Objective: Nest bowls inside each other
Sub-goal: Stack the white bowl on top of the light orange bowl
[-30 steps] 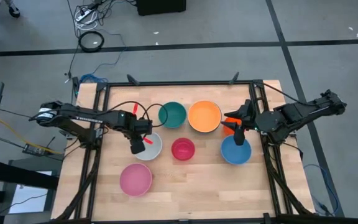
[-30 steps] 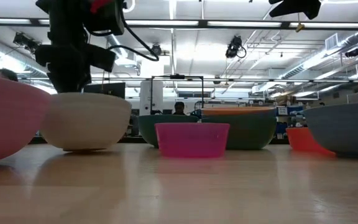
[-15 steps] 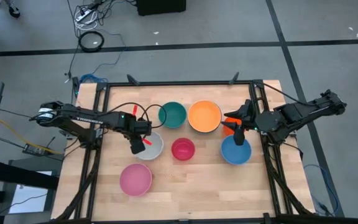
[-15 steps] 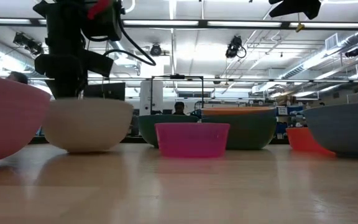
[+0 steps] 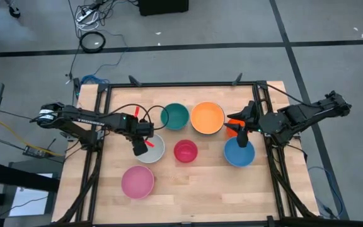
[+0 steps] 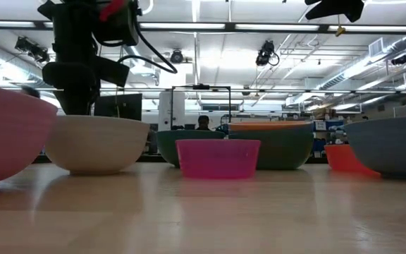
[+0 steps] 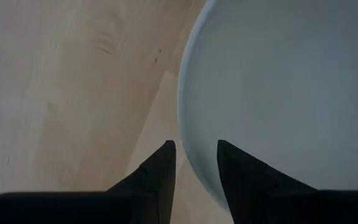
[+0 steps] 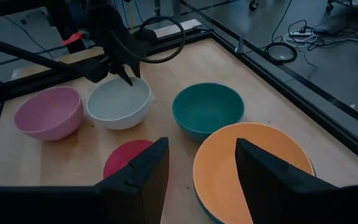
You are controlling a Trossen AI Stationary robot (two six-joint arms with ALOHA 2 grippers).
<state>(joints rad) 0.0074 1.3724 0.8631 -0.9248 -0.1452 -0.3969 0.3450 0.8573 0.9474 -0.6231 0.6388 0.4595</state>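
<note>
My left gripper [image 5: 140,149] [image 7: 196,155] points down at the left rim of the white bowl [image 5: 153,149] [image 6: 97,144], open. One finger stands outside the rim and one inside. The bowl rests on its base on the table. My right gripper [image 5: 237,130] [image 8: 201,165] hangs open and high at the right, between the orange bowl [image 5: 207,118] and the blue bowl [image 5: 239,153]. The orange bowl sits inside a green bowl [image 6: 277,148]. A teal bowl [image 5: 175,116], a red bowl [image 5: 185,151] and a pink bowl [image 5: 137,181] stand apart on the table.
A small orange bowl [image 6: 347,159] lies under my right gripper, beside the blue bowl. Black frame rails [image 5: 99,164] run along the table's left, right and far edges. Bare wood [image 5: 194,195] lies along the near edge, right of the pink bowl.
The white bowl has sunk a little in the low view and now sits level on the table. My left gripper has stayed over its left rim. My right arm has kept still.
</note>
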